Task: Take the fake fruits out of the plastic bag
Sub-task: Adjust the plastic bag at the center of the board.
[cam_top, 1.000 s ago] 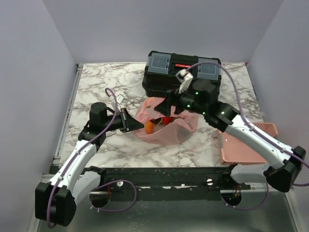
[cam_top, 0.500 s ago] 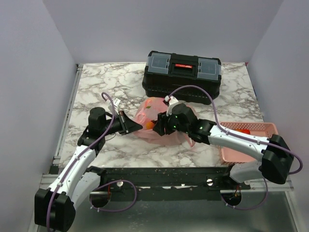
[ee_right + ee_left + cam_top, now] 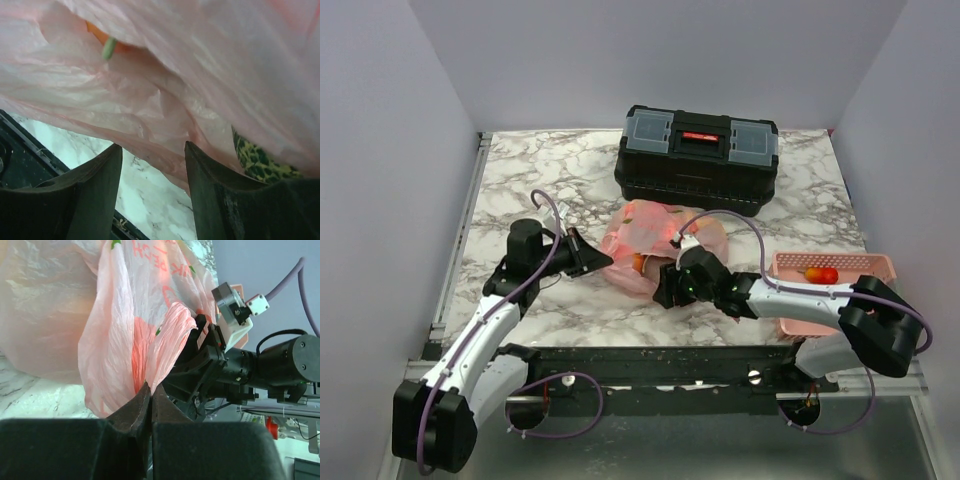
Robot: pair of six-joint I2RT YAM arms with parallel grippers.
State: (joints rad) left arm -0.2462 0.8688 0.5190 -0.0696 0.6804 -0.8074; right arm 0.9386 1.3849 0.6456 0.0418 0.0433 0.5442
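Observation:
The pink plastic bag (image 3: 655,232) lies crumpled in front of the toolbox. My left gripper (image 3: 598,262) is shut on its left edge; in the left wrist view the gathered film (image 3: 145,340) runs into the closed left gripper (image 3: 151,388). An orange fruit (image 3: 638,263) shows at the bag's mouth. My right gripper (image 3: 664,290) sits low at the bag's near side, open. In the right wrist view the right gripper (image 3: 152,145) has bag film (image 3: 165,100) draped just above its tips. An orange fruit (image 3: 97,34) and a greenish mottled one (image 3: 255,160) show through the film. A red fruit (image 3: 820,273) lies in the basket.
A black toolbox (image 3: 698,158) stands behind the bag. A rigid pink slotted basket (image 3: 840,305) sits at the right near edge, beside the right arm. The marble tabletop (image 3: 520,180) ends at a metal rail on the left.
My right arm swung from above the bag near the toolbox down to the bag's near side, and its jaws narrowed. A red fruit now shows in the basket. The left gripper kept its hold.

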